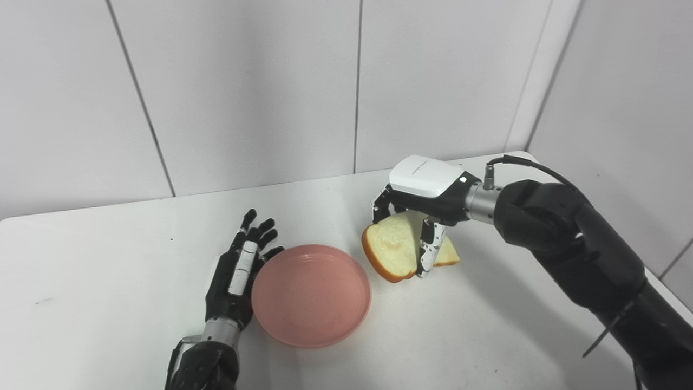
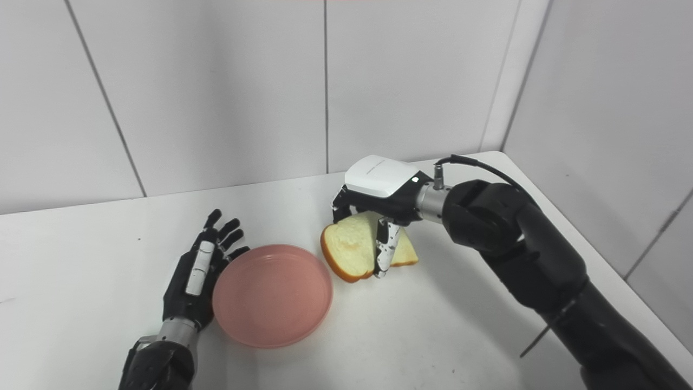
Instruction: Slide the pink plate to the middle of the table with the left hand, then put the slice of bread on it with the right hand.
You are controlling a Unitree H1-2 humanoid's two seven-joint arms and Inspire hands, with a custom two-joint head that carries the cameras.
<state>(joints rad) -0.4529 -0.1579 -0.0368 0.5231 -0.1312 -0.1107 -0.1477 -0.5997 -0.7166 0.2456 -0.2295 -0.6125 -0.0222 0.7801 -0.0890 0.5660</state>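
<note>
Right hand (image 1: 419,201) grips the tilted bread slice (image 1: 391,246) beside the pink plate (image 1: 311,294).

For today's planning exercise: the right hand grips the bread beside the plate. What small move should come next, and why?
Probably lift the bread slice and carry it left over the pink plate: the right hand already pinches it, and the plate lies bare beside the open left hand.

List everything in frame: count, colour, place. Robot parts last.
pink plate: 1, pink, empty, near the table's middle, front
slice of bread: 1, pale crumb with orange-brown crust, tilted, just right of the plate
table: 1, white, against white panelled walls
left hand: 1, black, open, flat against the plate's left rim
right hand: 1, black with white back, fingers closed around the bread
</note>
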